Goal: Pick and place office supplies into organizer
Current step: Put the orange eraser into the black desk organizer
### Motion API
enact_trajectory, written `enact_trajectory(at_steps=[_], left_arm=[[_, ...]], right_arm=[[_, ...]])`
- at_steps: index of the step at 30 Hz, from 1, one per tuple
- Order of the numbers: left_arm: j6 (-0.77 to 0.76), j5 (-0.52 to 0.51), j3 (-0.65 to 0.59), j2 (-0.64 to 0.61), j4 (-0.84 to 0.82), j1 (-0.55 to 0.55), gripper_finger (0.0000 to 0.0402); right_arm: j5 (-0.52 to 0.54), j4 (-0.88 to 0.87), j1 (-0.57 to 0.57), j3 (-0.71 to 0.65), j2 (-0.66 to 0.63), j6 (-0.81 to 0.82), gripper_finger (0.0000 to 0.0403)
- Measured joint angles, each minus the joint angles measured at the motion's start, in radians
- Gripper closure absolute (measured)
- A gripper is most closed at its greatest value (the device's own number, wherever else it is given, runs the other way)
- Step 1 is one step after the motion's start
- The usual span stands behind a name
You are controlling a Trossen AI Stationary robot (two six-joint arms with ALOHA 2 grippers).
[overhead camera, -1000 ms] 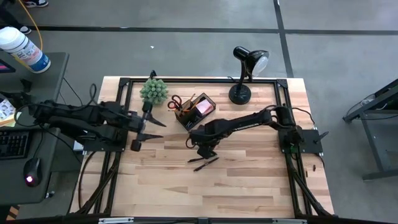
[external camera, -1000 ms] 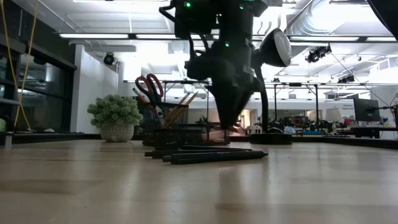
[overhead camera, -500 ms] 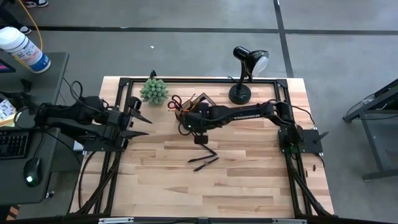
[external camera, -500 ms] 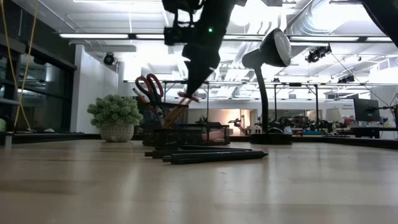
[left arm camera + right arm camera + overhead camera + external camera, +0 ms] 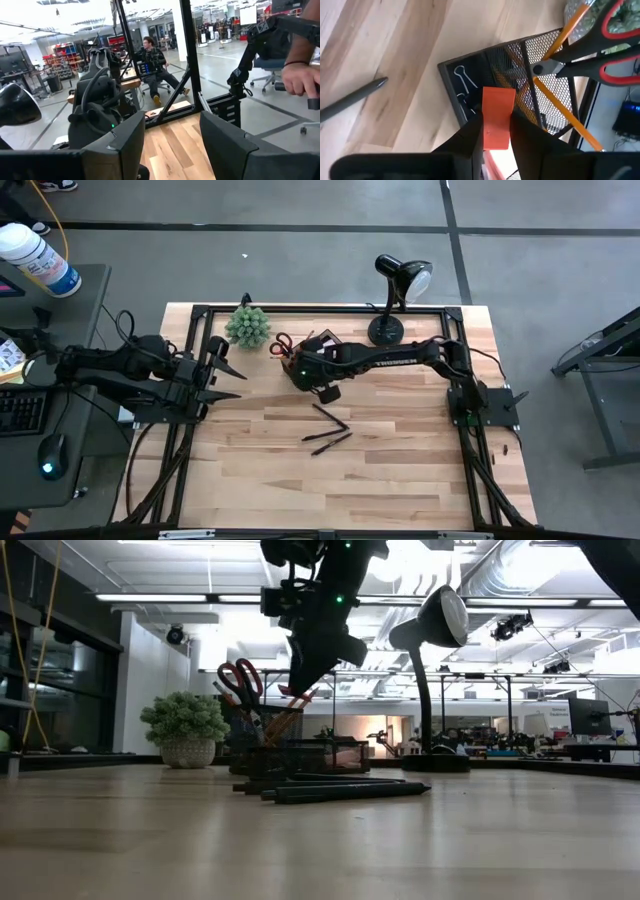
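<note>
Organizer [image 5: 318, 356], a black wire-mesh caddy with several compartments, is set at the far middle of the counter [image 5: 400, 460], between the green plant [image 5: 247, 326] and the black desk lamp [image 5: 396, 292]. Red-handled scissors [image 5: 610, 42] and orange pencils [image 5: 559, 39] are stood upright in its tall compartment, and white-wire clips [image 5: 462, 75] are seen in a low tray. The right hand [image 5: 495, 131] is held directly above the caddy, its fingers closed on a small orange-red eraser [image 5: 497, 117], which is clear of the mesh. Three black pens [image 5: 330, 430] are left lying on the light wooden planks nearer the front, well apart from the caddy. The left hand [image 5: 172, 135] is parked at the counter's left edge, its fingers spread wide with nothing between them. Beyond the counter an open workshop with bright ceiling lights is seen, with a seated person [image 5: 152, 62] and another person's hand [image 5: 302, 80].
</note>
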Motion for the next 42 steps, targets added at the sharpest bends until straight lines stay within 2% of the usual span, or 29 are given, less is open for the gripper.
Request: enact_trajectory(at_steps=[6, 10, 18, 42], left_arm=[[0.002, 0.0, 0.0, 0.0, 0.0, 0.0, 0.0222], [0.002, 0.0, 0.0, 0.0, 0.0, 0.0, 0.0222], [0.002, 0.0, 0.0, 0.0, 0.0, 0.0, 0.0222], [0.015, -0.027, -0.001, 0.0, -0.004, 0.0, 0.0222]], right_arm=[[-0.052, 0.015, -0.025, 0.0, 0.007, -0.073, 0.032], [-0.057, 0.02, -0.046, 0.0, 0.031, -0.077, 0.032], [-0.137, 0.038, -0.064, 0.0, 0.049, -0.085, 0.032], [-0.13, 0.048, -0.078, 0.0, 0.06, -0.089, 0.0319]])
